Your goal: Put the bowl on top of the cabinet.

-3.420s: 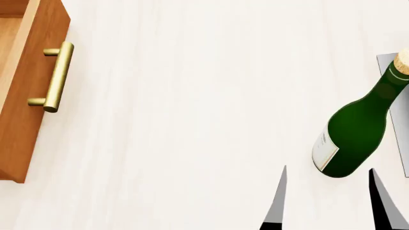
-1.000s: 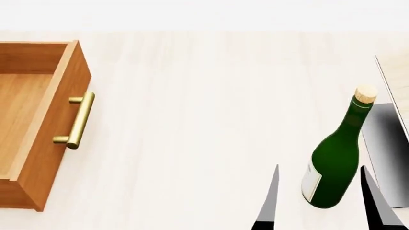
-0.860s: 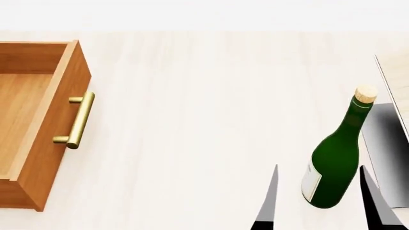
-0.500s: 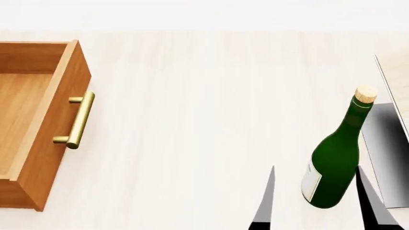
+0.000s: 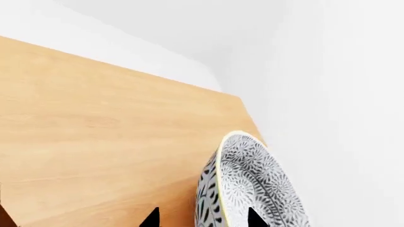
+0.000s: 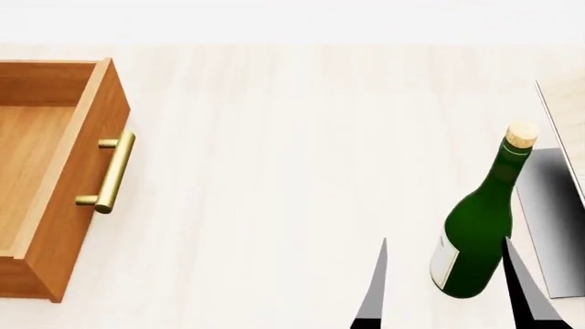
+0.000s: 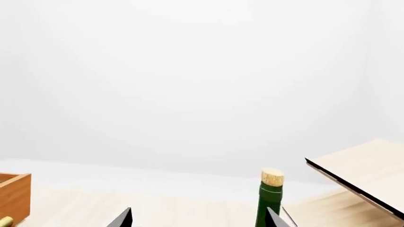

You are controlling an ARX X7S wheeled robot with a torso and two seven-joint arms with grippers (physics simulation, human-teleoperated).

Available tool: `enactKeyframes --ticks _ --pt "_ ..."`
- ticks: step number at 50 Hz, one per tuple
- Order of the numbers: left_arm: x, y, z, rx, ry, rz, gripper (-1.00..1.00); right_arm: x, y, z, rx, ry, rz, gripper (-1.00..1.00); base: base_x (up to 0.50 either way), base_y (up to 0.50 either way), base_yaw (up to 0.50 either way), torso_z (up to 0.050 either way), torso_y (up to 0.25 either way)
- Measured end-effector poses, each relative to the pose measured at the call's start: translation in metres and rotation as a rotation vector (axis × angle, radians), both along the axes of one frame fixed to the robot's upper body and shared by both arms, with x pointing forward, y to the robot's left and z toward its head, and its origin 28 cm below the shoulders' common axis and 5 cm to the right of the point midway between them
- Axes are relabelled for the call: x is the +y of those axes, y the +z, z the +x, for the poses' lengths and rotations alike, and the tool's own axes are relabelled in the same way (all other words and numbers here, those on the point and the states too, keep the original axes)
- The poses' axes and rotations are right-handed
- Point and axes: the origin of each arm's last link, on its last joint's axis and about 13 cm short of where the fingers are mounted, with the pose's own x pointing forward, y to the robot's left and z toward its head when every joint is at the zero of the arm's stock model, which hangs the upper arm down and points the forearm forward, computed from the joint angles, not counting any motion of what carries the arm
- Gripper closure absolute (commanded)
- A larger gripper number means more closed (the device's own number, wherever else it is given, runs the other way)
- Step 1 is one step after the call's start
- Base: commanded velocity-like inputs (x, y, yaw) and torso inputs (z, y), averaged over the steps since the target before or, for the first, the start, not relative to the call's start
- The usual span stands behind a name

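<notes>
left gripper (image 5: 200, 220) pinching the speckled bowl (image 5: 249, 189) by its rim over the wooden cabinet (image 5: 107, 146) top, open drawer (image 6: 55, 178) far left of the right gripper (image 6: 443, 284), fingers spread, green bottle (image 6: 475, 240) standing just ahead between them

One bowl (image 5: 252, 189), one bottle (image 6: 477, 229), one cabinet (image 6: 55, 178)

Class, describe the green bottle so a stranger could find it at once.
Start at the pale table, with the cabinet's open drawer at one end. The bottle stands upright at the other end, beside a pale rack. It alone is dark green, corked and white-labelled.
</notes>
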Motion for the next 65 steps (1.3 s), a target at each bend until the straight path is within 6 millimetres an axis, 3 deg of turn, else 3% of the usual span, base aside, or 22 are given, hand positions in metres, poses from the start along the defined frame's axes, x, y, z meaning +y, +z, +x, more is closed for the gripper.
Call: enactKeyframes --ticks 18,32,42,51,65 --pt "-0.011 0.007 -0.003 -0.005 -0.028 0.045 -1.00 0.000 0.001 0.000 -0.003 -0.001 -0.002 -1.00 0.00 0.00 0.00 0.000 -0.001" --pt "-0.049 -0.006 -0.028 -0.083 -0.089 0.247 -1.00 -0.004 0.006 0.000 -0.022 -0.029 0.014 -1.00 0.00 0.00 0.00 0.000 0.000" --pt "-0.087 -0.047 -0.058 -0.200 -0.070 0.493 -1.00 -0.013 0.016 -0.001 -0.074 -0.092 0.037 -1.00 0.00 0.00 0.00 0.000 0.000" --pt "-0.122 -0.090 -0.096 -0.366 -0.032 0.695 -1.00 -0.019 0.023 -0.006 -0.126 -0.130 0.059 -1.00 0.00 0.00 0.00 0.000 0.000" --pt "-0.160 -0.154 -0.141 -0.608 0.020 0.820 -1.00 -0.024 0.030 -0.019 -0.258 -0.153 0.103 -1.00 0.00 0.00 0.00 0.000 0.000"
